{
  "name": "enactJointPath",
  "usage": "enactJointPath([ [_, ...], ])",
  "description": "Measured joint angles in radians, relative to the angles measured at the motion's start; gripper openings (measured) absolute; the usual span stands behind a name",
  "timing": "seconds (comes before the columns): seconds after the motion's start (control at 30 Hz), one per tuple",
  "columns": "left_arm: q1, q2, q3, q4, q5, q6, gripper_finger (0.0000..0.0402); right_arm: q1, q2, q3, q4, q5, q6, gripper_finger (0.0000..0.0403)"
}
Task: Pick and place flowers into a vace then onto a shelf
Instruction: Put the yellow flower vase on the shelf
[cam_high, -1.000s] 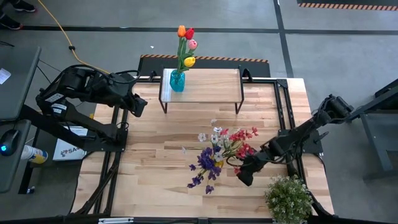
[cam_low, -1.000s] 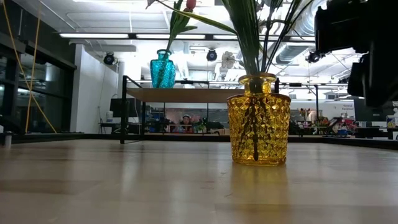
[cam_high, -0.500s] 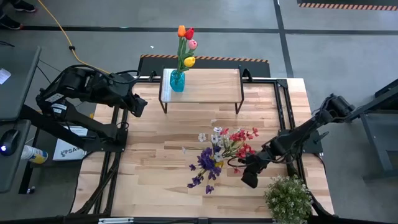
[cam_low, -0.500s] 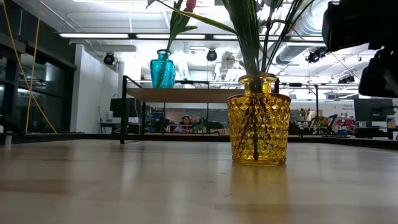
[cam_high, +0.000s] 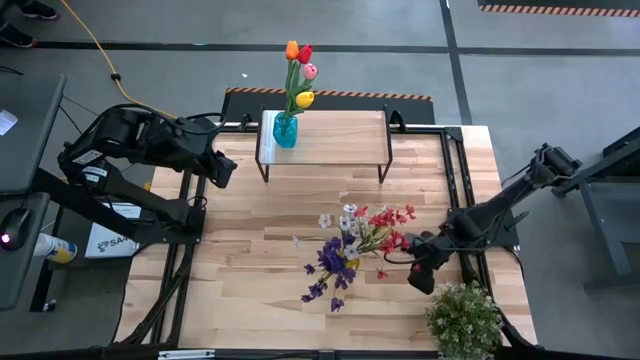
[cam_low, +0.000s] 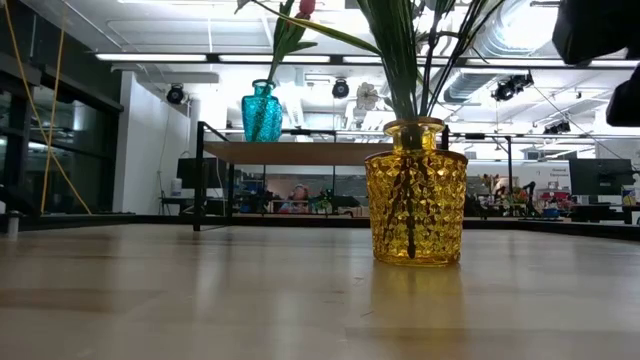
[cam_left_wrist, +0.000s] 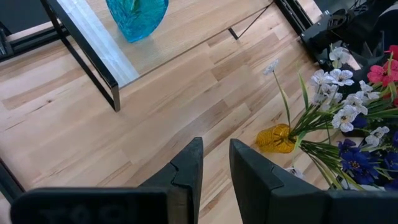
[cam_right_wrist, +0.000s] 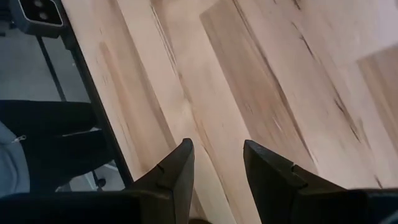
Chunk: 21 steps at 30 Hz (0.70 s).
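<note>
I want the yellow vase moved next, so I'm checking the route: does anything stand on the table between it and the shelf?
Nothing visible does: bare tabletop lies between the yellow vase and the shelf. The blue vase fills only the shelf's left end.

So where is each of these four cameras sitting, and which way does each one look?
High view: overhead, straight down on the table; both arms show.
Low view: at tabletop height, facing the yellow vase and the room; a dark arm part up top.
Left wrist view: over the left gripper, empty, toward the shelf.
Right wrist view: over the right gripper, open, onto bare planks.
Shared: high, low and left wrist all show the blue vase.
</note>
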Motion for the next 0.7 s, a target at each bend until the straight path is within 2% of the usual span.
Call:
enactJointPath([
  [0.37,0.000,0.000,0.000,0.000,0.000,0.000,0.0112,0.028,-0.154,0.000,-0.209,-0.003,0.095,0.0130],
  [0.7,0.000,0.000,0.000,0.000,0.000,-0.001,0.0112,0.072,-0.346,0.000,-0.197,-0.008,0.267,0.0130],
])
